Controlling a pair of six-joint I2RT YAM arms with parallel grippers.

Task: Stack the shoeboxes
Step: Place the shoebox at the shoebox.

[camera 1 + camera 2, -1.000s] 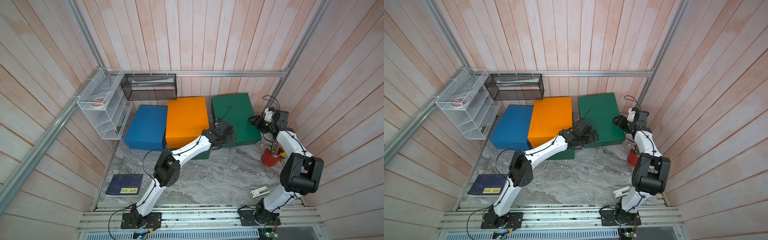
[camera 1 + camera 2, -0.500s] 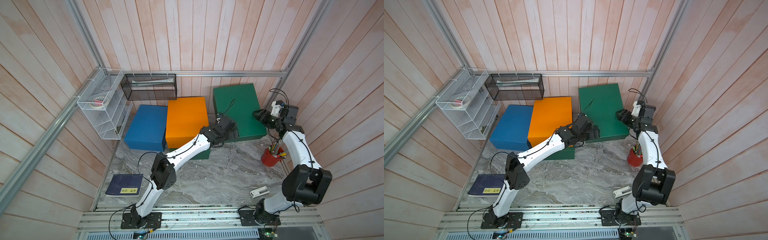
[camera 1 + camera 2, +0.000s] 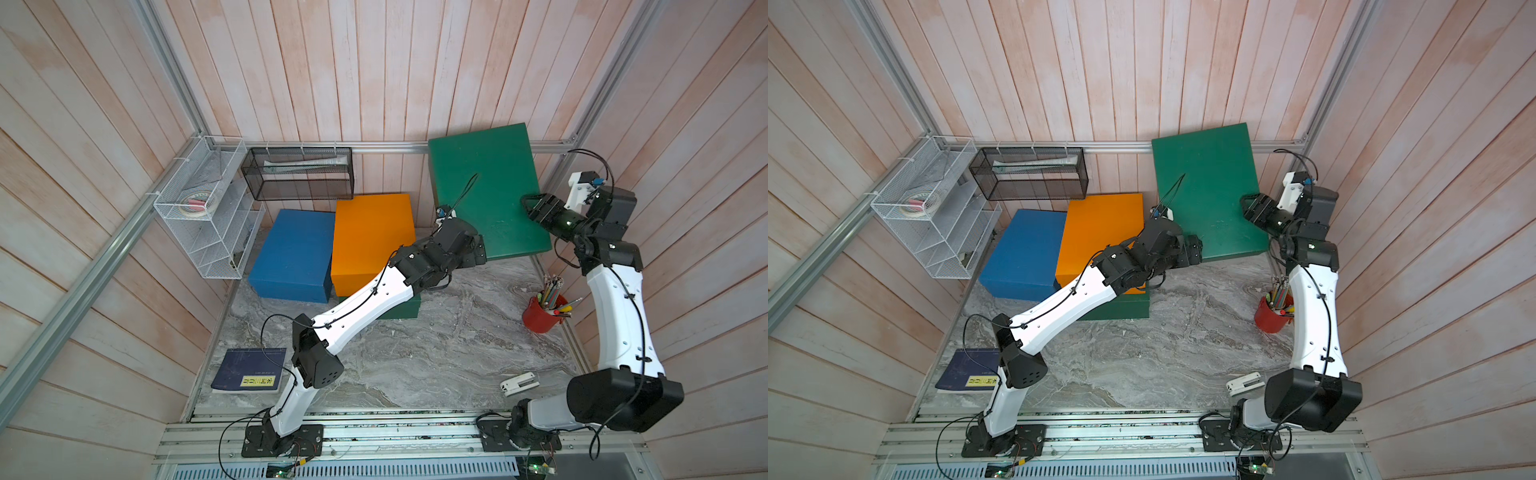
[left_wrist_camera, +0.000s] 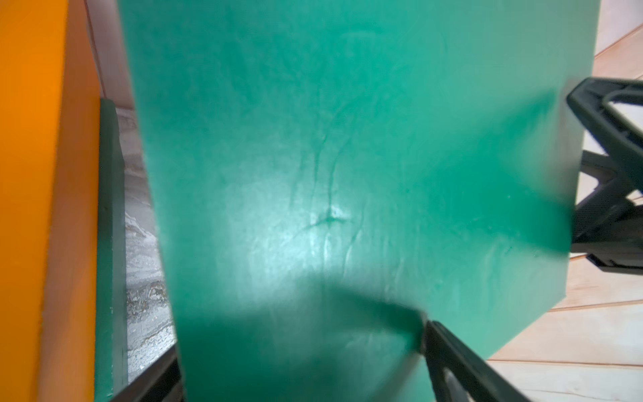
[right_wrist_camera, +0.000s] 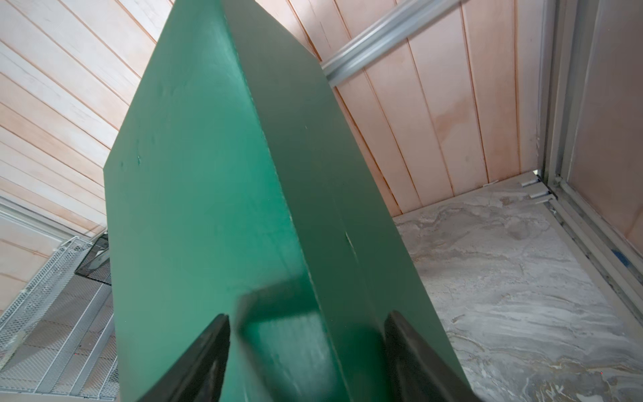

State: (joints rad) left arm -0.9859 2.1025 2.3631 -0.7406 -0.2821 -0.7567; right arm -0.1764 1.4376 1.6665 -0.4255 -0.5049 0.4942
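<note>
**Item 1, my left gripper (image 3: 477, 250).** Jaws at their widest, straddling the near corner of the lifted green shoebox (image 3: 482, 178). In the left wrist view, green card fills the gap from finger to finger.

**Item 2, my right gripper (image 3: 531, 206).** Clamped on the same box's 3 o'clock edge, fingers straddling the side wall.

**Item 3, lifted green shoebox.** Clear of the marble tabletop (image 3: 436, 357), at 1 o'clock of the table. It is tilted, with the far end high against the back wall.

**Item 4, orange shoebox (image 3: 370, 237).** At 9 o'clock of my load, seated on the lower green shoebox (image 3: 401, 311), which shows at its 6 o'clock edge.

**Item 5, blue shoebox (image 3: 291, 253).** On the table, just beside the orange one at its 9 o'clock.

**Step in hand, as I judge it.** A two-handed carry, partway through the lift.

**Next move calls for:**
- levelling the box;
- moving both arms together toward 9 o'clock;
- clearing the orange lid;
- squaring the edges before lowering.

If the arms move at uneven pace, the box may twist loose.
</note>
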